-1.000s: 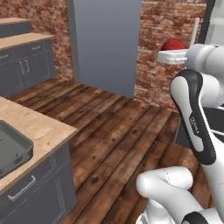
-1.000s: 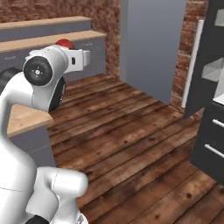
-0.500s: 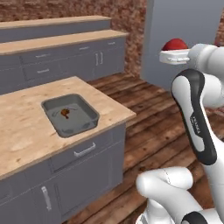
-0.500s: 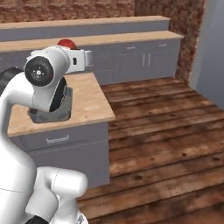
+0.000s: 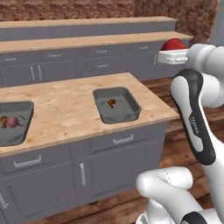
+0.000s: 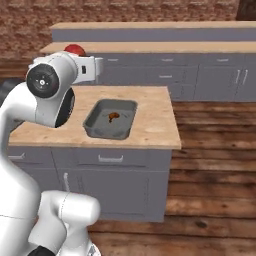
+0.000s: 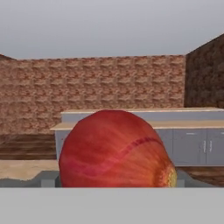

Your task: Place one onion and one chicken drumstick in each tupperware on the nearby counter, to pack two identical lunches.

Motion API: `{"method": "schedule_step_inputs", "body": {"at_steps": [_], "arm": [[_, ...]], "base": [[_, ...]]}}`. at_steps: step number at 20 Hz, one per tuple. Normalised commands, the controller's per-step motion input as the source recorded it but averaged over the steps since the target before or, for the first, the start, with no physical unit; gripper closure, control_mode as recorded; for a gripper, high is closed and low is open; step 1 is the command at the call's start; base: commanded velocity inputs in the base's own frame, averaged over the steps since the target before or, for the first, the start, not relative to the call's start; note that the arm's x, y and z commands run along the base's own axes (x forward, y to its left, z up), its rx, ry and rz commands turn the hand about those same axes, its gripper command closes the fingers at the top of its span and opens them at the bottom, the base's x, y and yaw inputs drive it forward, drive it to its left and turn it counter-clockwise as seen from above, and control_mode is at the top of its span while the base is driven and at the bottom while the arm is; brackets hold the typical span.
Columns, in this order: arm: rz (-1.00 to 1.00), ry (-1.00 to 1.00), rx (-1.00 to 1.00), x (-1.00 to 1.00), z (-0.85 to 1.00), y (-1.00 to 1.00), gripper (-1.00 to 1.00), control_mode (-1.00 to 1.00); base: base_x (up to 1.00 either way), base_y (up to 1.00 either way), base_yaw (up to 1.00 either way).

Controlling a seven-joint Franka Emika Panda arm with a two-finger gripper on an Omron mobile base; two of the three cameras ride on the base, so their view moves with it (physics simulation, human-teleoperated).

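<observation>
My gripper (image 5: 169,52) is shut on a bright red onion (image 5: 174,44), held high to the right of the counter (image 5: 65,109). The same onion (image 7: 116,148) sits close up in the hand view and peeks over the arm (image 6: 75,49) in the right base view. Two grey tupperware trays rest on the counter. The right tupperware (image 5: 124,118) holds one chicken drumstick (image 5: 111,103). The left tupperware (image 5: 22,113) holds a drumstick (image 5: 3,121) and a pinkish onion (image 5: 13,121). In the right base view the near tupperware (image 6: 107,134) shows its drumstick (image 6: 113,116).
A longer two-level counter (image 5: 87,41) with grey cabinets runs along the brick wall behind. Grey drawers with silver handles (image 5: 122,140) front the near counter. Wood floor (image 6: 210,165) lies open to the right of the counter's end.
The base has swung round, so the whole scene shifted: the counter with both trays now lies ahead. The onion stays in my gripper, and the arm holds its pose.
</observation>
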Motion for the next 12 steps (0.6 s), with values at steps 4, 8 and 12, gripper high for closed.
{"method": "schedule_step_inputs", "body": {"at_steps": [4, 8, 12], "arm": [[0.0, 0.0, 0.0, 0.0, 0.0, 0.0, 1.0, 1.0], [0.0, 0.0, 0.0, 0.0, 0.0, 0.0, 1.0, 1.0], [0.0, 0.0, 0.0, 0.0, 0.0, 0.0, 1.0, 1.0]], "base": [[0.17, 0.0, 0.24], [0.37, -0.13, 0.02], [0.72, -0.11, -0.01]]}}
